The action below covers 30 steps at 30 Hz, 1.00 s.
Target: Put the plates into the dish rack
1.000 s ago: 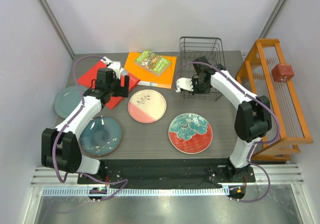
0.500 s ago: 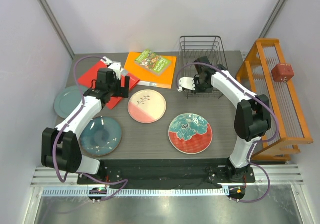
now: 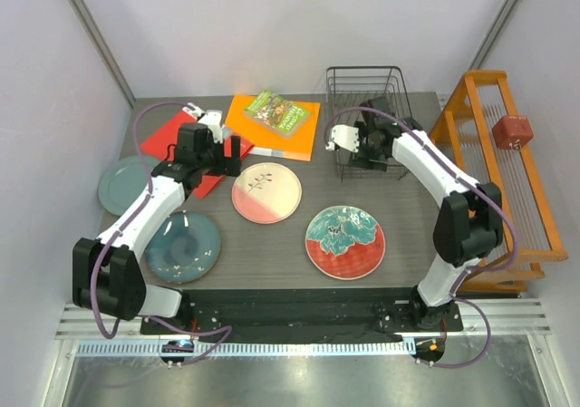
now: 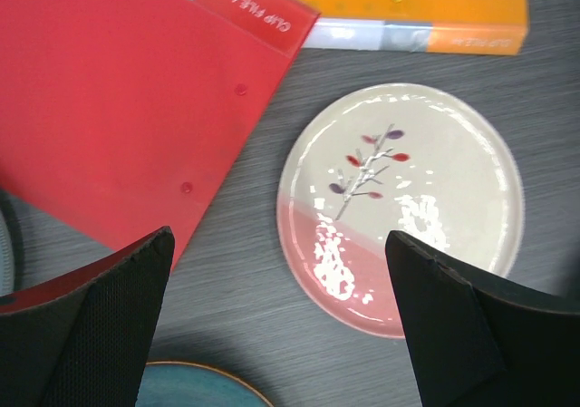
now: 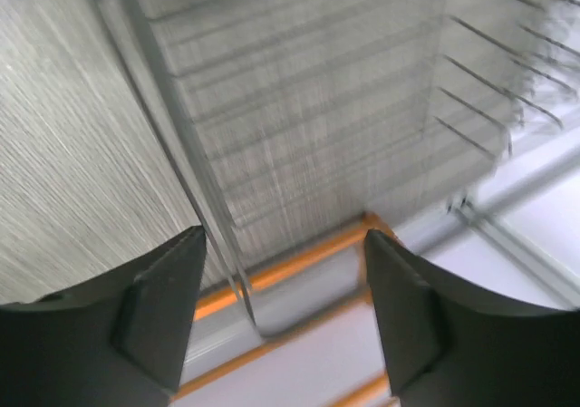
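Observation:
Four plates lie flat on the table: a grey-green one (image 3: 116,183), a dark teal one (image 3: 184,246), a cream-and-pink one (image 3: 266,192) and a red one with a teal top (image 3: 345,242). The black wire dish rack (image 3: 365,94) stands at the back and holds nothing. My left gripper (image 3: 227,155) hangs open over the table just left of the cream-and-pink plate (image 4: 399,203); nothing is between its fingers (image 4: 91,334). My right gripper (image 3: 379,153) is open at the rack's front edge. A rack wire (image 5: 217,217) runs between its jaws near the left finger, blurred.
A red folder (image 3: 177,144) and an orange book (image 3: 276,135) with a green book (image 3: 276,112) on it lie at the back left. An orange wooden rack (image 3: 494,180) carrying a red cube (image 3: 512,131) stands along the right edge. The dark teal plate's rim (image 4: 195,387) lies below the left gripper.
My right gripper has gone from shut to open and has shifted right and back along the rack's front edge. The left gripper has edged slightly right, still open.

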### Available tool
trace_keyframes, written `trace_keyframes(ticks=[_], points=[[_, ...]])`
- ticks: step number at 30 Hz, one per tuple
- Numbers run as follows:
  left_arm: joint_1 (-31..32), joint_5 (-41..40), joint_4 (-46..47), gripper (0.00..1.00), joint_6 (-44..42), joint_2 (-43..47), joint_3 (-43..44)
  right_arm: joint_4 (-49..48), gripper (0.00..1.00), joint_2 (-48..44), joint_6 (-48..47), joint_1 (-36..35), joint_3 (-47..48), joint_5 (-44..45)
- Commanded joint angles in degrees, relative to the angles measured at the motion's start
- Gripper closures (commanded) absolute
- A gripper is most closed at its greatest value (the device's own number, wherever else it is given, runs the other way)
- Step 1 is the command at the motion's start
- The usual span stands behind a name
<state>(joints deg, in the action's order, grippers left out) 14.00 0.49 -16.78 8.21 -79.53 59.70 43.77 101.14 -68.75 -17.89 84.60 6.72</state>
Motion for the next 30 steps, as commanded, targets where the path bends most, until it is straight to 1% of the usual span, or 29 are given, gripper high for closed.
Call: trace_keyframes(ticks=[1,2,3,5,6,9,10,11,12,13,14,16,17,18,20,21,22,24,26,28,30], points=[[4.36,3.99,-1.85,0.01,4.53,2.97,4.1,-4.66,0.2,-10.96,9.41,-0.04,1.71,3.65],[5.24,5.12,-3.51,0.01,5.41,2.71,4.89,-4.05,0.18,-12.1,11.34,-0.13,1.36,3.56],[6.29,6.18,-4.4,0.0,8.2,2.62,5.25,-1.78,0.18,-13.94,14.06,-0.13,1.1,3.21],[7.35,10.38,-6.24,0.01,11.37,2.1,5.08,1.04,0.17,-15.35,22.4,-0.13,0.83,0.85],[7.53,11.8,-6.51,0.01,14.52,2.01,4.64,3.06,0.17,-16.75,29.05,-0.04,0.31,0.05],[8.41,16.89,-3.63,0.03,20.6,2.18,-0.01,8.16,0.16,-19.66,39.19,0.92,-1.97,-5.91],[8.76,17.69,-0.57,0.04,25.06,2.18,-1.76,9.65,0.16,-20.19,44.44,1.19,-2.76,-8.89],[9.2,18.75,1.37,0.09,26.58,2.27,-3.44,12.11,0.16,-20.72,46.58,1.63,-4.77,-13.79],[9.55,20.67,3.4,0.11,28.08,2.01,-6.85,12.74,0.16,-22.2,49.04,2.94,-6.27,-16.01],[9.99,21.56,7.16,0.14,30.27,1.75,-8.36,13.09,0.16,-23.0,52.54,3.82,-7.77,-18.91],[10.69,22.79,9.02,0.17,31.51,1.4,-9.68,13.27,0.16,-23.97,54.41,5.05,-10.83,-23.29],[11.4,26.2,13.84,0.18,33.44,-0.18,-12.85,13.27,0.16,-26.25,56.88,9.0,-14.09,-27.62],[12.53,27.18,15.01,0.2,33.54,-0.89,-13.73,13.27,0.16,-26.87,59.06,10.32,-17.5,-31.03],[13.07,27.98,15.97,0.21,33.54,-2.2,-14.17,12.92,0.16,-27.4,60.04,11.55,-19.19,-32.55],[14.82,29.47,16.6,0.24,33.71,-3.79,-14.96,9.95,0.16,-29.42,62.94,13.14,-21.66,-33.09],[15.18,30.0,16.51,0.24,34.15,-4.49,-15.14,9.24,0.16,-29.51,63.82,13.49,-22.19,-35.44],[15.53,31.05,18.77,0.25,34.42,-6.15,-15.4,8.79,0.16,-29.6,64.7,13.58,-22.46,-36.42],[16.85,32.37,19.58,0.29,34.51,-7.74,-15.23,7.56,0.17,-29.16,67.59,13.93,-23.33,-39.57],[18.51,32.9,20.64,0.3,34.59,-10.02,-14.71,6.77,0.17,-29.07,68.66,14.2,-23.86,-40.38],[19.92,32.91,20.82,0.31,34.68,-12.74,-14.26,6.24,0.17,-28.72,71.29,14.81,-24.21,-41.61],[20.54,32.64,21.08,0.31,34.86,-14.33,-13.56,5.37,0.17,-28.63,74.7,16.65,-26.49,-43.36]])
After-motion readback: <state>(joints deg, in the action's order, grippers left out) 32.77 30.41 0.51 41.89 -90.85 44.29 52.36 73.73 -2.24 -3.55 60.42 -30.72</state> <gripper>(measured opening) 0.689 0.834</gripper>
